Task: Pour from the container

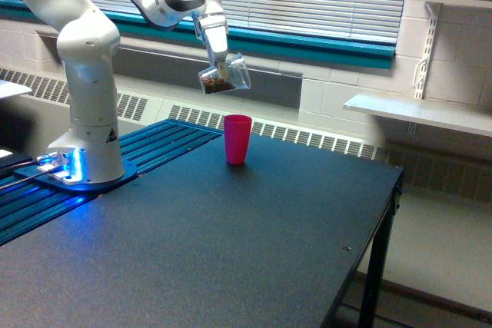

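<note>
One gripper (221, 65) clamped on the tilted clear cup (224, 77) of brown bits, held above and just left of the pink cup (237, 139).

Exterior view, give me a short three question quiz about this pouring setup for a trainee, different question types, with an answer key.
1. True or false: the clear cup held by the pincer rests on the table.
2. Multiple choice: the pink cup is A) lying on its side, B) standing upright on the table, C) held in the air.
3. Fill in: the bits inside the clear cup are ____ in colour.

Key: 1 false, it hangs tilted in the air, above the pink cup and slightly toward the exterior view's left. 2 B. 3 brown.
</note>
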Robot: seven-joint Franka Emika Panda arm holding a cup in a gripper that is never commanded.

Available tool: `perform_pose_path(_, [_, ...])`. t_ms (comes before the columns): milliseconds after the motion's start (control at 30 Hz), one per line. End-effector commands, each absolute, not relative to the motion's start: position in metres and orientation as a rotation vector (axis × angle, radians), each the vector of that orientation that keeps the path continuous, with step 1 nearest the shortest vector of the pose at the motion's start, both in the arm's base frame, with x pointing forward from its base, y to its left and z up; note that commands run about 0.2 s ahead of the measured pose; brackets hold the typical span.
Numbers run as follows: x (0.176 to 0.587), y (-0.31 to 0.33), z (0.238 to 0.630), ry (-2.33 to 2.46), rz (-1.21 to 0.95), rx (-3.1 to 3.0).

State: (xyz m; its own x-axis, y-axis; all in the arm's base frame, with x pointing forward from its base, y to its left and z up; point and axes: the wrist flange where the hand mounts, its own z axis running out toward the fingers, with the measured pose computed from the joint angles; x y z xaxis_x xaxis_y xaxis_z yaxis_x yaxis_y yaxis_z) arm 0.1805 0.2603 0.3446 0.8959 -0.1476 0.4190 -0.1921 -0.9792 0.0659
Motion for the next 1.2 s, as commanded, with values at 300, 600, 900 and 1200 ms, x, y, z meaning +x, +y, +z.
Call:
perform_pose_path(300, [0.178, 0.251, 0.314, -0.279, 0.547, 2.950])
perform_pose_path(600, [0.176, 0.252, 0.302, -0.259, 0.492, 2.942])
perform_pose_path(900, [0.170, 0.263, 0.295, -0.212, 0.459, 2.942])
perform_pose_path(1200, [0.172, 0.267, 0.288, -0.206, 0.435, 2.942])
